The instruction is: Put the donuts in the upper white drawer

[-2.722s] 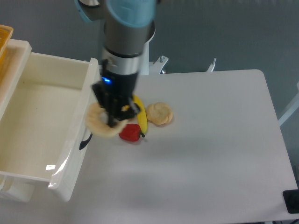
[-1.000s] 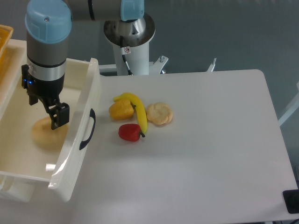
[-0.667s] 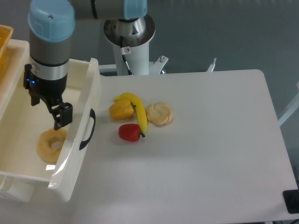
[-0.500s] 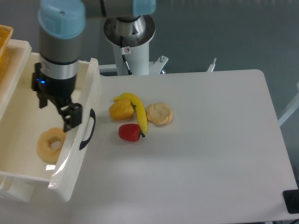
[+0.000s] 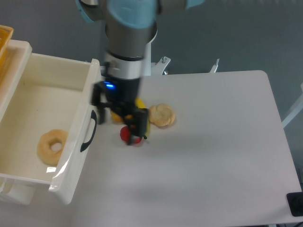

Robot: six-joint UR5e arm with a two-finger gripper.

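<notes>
A pale ring donut (image 5: pixel 52 146) lies on the floor of the upper white drawer (image 5: pixel 28 101), near its front wall with the black handle (image 5: pixel 87 132). A round beige item (image 5: pixel 161 115) rests on the table to the right of the fruit. My gripper (image 5: pixel 119 122) hangs above the table over the banana and red pepper, its fingers spread open with nothing held. The arm hides most of the banana and the orange toy.
A red pepper (image 5: pixel 127 135) shows partly under the gripper, with a bit of yellow banana (image 5: pixel 141 106) beside it. A yellow-orange tray (image 5: pixel 4 40) sits at the far left edge. A black object (image 5: pixel 296 203) sits at the table's lower right corner.
The ring donut was carried from the table and let go in the drawer. My gripper then left the drawer and swung right, back over the fruit on the table.
</notes>
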